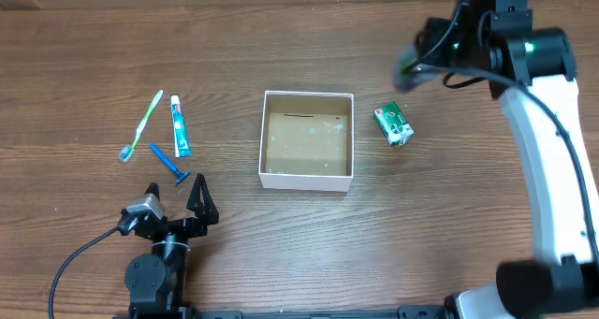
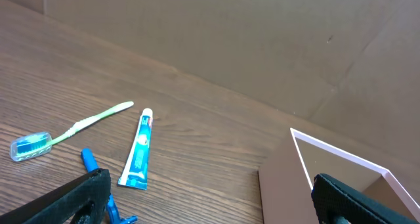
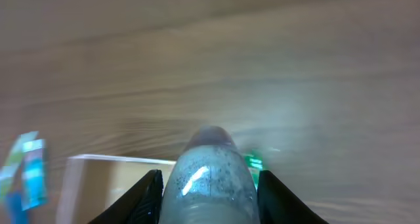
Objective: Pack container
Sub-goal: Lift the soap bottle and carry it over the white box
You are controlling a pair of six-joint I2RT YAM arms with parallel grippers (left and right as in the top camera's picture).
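Note:
The container (image 1: 307, 177) is a shallow square white box with a brown speckled bottom, at the table's middle. It has nothing in it. My right gripper (image 1: 412, 66) hangs blurred above the table, right of the box, shut on a clear speckled bottle (image 3: 209, 175). A green packet (image 1: 394, 123) lies right of the box. A toothbrush (image 1: 142, 124), a toothpaste tube (image 1: 180, 127) and a blue razor (image 1: 170, 166) lie left of it. My left gripper (image 1: 174, 186) is open and empty just in front of the razor.
In the left wrist view the toothbrush (image 2: 72, 127), the tube (image 2: 139, 152) and the razor (image 2: 98, 184) lie ahead, with the box rim (image 2: 328, 152) to the right. The right wrist view shows the box rim (image 3: 111, 159) below.

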